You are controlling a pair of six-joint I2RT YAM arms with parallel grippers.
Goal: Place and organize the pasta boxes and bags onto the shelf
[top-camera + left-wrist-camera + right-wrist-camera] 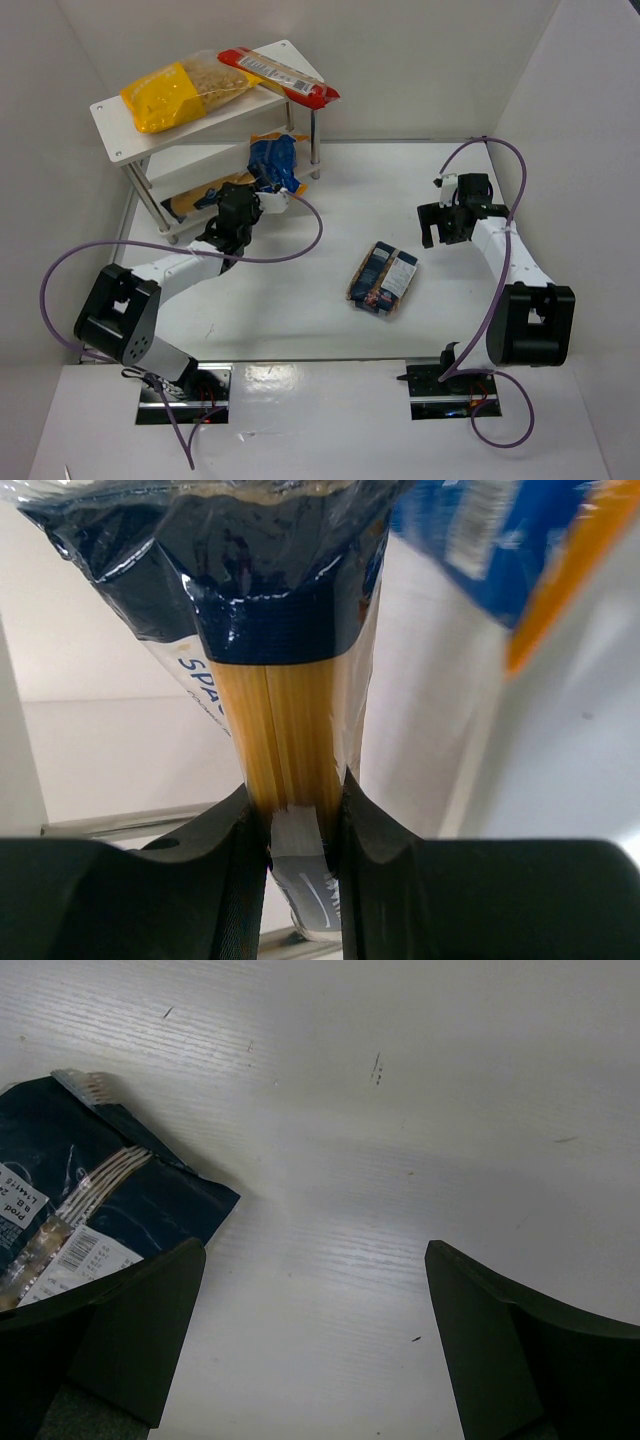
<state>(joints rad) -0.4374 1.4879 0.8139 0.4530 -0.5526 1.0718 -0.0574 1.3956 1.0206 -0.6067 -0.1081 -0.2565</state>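
the spaghetti packet [290,730] is pinched by one end in the left tool [297,820], running ahead of it to the shelf [112,125] at its lower level, with the blue bag [272,160] just beyond the tool. the right tool [310,1330] hangs spread wide over the surface [400,1110], the dark blue box [382,277] lying flat near its left finger. well above the left tool, the yellow-and-clear bag [185,92] and red packet [280,75] lie on the top board.

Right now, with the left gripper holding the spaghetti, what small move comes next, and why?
Probably ease the left gripper forward, sliding the spaghetti packet deeper onto the lower board of the shelf: it grips the packet's end, which seems to overhang.
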